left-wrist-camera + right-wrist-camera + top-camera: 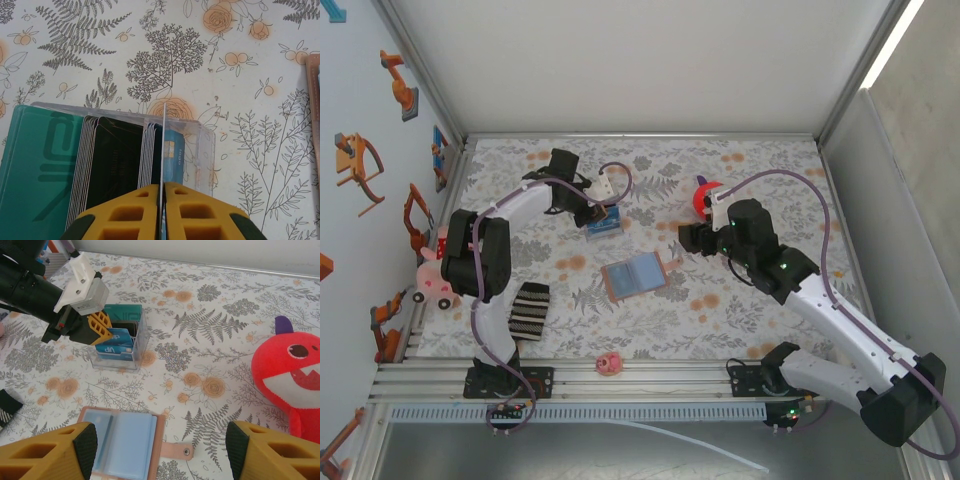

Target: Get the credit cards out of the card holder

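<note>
Blue plastic pinched tight: the left claw [163, 189] has its yellow fingers [125, 215] together on a blue card [118, 342], holding it upright over the clear box [206, 150] toward the far left of the desk [750, 310]. From the left wrist view the card shows edge-on, a thin line between the pads, just to the right of the black stack [120, 160] and the teal stack [40, 170] standing in that box. The card holder [635, 276] lies apart from all this, open flat near the middle of the desk, blue inner faces up, snap tab [175, 450] sticking out on the right. The right claw [688, 241] hovers just beside it, jaws wide apart, nothing in them.

So the step in hand looks like filing this card into the box. To do it well, I'd hold the card vertical and parallel with the stacks, then lower it into the gap right of the black stack, not onto the tops of the cards. The fingers should part only once its bottom edge is down inside the walls — let go high and it may tip or bounce out. Then lift straight up so the pads don't drag the neighbours. Whether more cards sit in the holder's pockets, I can't tell from here.
</note>
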